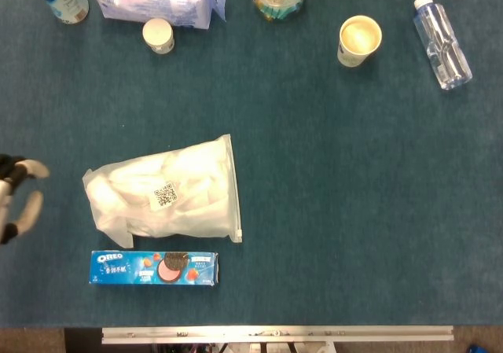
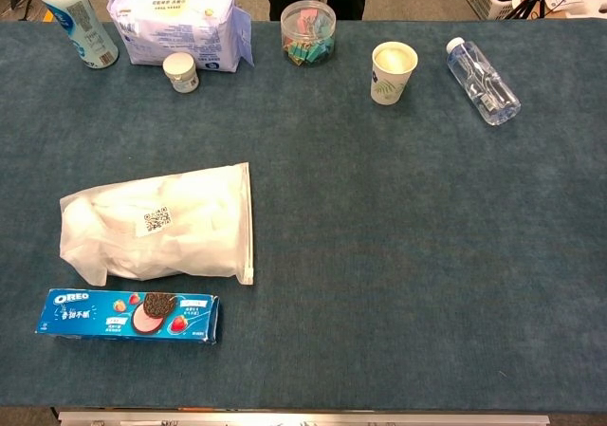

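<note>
While spread, left hand (image 1: 17, 196) fingers (image 1: 31, 207)

Left hand at the left edge of the head view, empty.

Only part of the left hand (image 1: 16, 198) shows, cut off by the left border of the head view; its arm and wrist lie outside the picture. Two pale fingers (image 1: 30, 210) reach in toward the right with a clear gap between them, and dark parts of the hand show beside them at the border. Nothing lies in the hand and the fingers touch nothing. The chest view shows no part of this hand. The right hand and arm appear in neither view.
</note>
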### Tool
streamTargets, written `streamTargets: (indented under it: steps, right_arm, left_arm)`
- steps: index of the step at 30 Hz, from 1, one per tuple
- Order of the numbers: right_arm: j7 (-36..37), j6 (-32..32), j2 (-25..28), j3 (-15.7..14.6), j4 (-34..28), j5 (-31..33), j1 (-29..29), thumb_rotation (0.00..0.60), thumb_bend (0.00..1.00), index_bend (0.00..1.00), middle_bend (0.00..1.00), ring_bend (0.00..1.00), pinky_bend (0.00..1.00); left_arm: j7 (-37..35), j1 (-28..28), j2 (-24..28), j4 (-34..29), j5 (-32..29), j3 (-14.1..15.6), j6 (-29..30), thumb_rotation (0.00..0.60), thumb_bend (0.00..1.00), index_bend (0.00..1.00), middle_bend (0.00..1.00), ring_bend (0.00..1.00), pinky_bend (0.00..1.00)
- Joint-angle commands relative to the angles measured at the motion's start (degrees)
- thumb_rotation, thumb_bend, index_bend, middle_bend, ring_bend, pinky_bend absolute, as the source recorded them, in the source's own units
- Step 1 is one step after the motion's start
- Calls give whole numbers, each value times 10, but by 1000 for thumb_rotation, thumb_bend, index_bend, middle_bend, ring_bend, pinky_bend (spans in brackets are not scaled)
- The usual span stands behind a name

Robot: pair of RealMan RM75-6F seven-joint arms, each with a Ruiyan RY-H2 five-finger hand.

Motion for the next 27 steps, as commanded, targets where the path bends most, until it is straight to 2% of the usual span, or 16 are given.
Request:
streamTargets:
  steps: [1,3,8,10,12,15,20,23,27]
  right_arm:
    - [5,1,3,3,0,3,-1,600,83,411,340,164,287]
    - [5,1,4,4,0,7,0,600,83,411,340,164,287]
    - [9,0,6,3,-2,5,0,600,83,411,340,164,287]
    - [9,0,6,3,-3,5,0,600,83,411,340,164,287]
    - [10,1,7,3,-4,4,0,600,83,411,340,164,287]
    - [13,2,8,3,-5,4,-1,600,83,411,340,164,287]
    - [16,2,10,4,-6,5,0,600,83,411,340,164,287]
    - [17,3,11,3,-8,4,-1,600,83,411,340,164,287]
    - [19,4,12,4,-8,4,-1,600,83,411,340,164,287]
  left_arm:
    - [30,-52,6,-41,-14,7,-106,405,579,313,341,291,400]
    - [35,-70,5,-50,-26,5,-145,347,635,305,316,270,380]
    - [68,-109,-15,-51,-52,-9,-212,327,642,284,265,231,347]
    - [77,-120,-24,-52,-59,-12,-230,328,558,281,257,227,345]
    - [83,-128,-32,-56,-64,-14,-241,330,400,280,255,227,340]
    - [92,-143,-40,-66,-82,-17,-270,327,296,265,241,219,324]
    - [121,-163,-54,-73,-108,-20,-303,287,251,229,195,180,281]
    - [133,-169,-63,-69,-112,-20,-307,247,247,216,155,137,246]
    - [138,-171,-72,-61,-111,-16,-304,230,246,216,133,109,218]
